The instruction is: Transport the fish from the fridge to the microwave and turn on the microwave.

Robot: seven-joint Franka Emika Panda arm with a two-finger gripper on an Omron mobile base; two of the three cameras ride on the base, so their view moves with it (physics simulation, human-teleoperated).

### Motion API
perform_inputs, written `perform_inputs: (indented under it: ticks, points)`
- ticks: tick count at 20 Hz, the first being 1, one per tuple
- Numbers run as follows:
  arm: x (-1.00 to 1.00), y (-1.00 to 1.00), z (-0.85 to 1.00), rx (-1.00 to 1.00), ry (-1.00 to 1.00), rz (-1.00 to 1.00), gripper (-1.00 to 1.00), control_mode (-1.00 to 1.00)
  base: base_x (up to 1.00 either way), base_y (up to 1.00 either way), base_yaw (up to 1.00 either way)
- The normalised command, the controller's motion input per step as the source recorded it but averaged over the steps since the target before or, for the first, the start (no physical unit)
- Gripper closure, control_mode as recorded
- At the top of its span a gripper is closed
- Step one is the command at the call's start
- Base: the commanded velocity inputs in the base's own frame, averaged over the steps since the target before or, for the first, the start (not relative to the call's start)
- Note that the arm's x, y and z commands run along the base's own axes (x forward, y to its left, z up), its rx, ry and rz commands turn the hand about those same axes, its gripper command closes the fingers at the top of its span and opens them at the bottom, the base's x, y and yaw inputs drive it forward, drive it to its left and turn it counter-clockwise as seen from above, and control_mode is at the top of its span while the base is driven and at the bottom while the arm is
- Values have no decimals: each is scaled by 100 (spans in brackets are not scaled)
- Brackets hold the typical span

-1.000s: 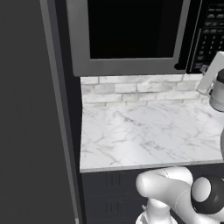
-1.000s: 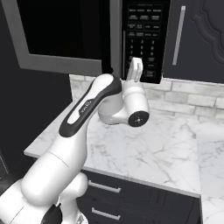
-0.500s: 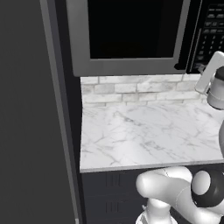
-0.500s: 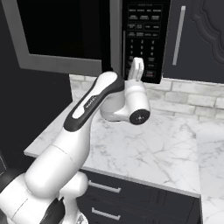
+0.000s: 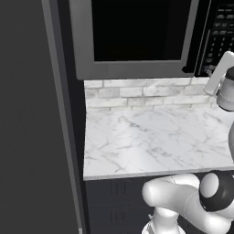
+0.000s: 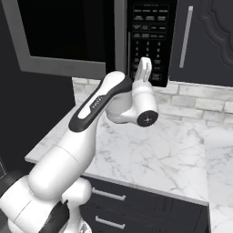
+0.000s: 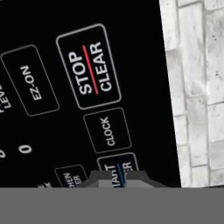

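My gripper, whether clenched or released I cannot tell, sits at the microwave's keypad, left of the buttons reading STOP CLEAR, CLOCK and EZ-ON, above the marble counter's back edge.

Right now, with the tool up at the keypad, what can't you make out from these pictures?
- Microwave inside, both base views: black door glass hides it, so no fish can be confirmed.
- Bottom keypad button, hand view: the grey band cuts off its label.
- Tool contact with the keypad: too small to tell.
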Motion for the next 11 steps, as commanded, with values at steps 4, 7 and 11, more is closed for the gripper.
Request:
perform_inputs:
  ticks: [4,7,11]
  points:
    - [30,-1,-13,0,0,0,100,-100,0,0,0]
    - [30,0,-24,0,0,0,100,-100,0,0,0]
    - [19,0,-35,0,0,0,100,-100,0,0,0]
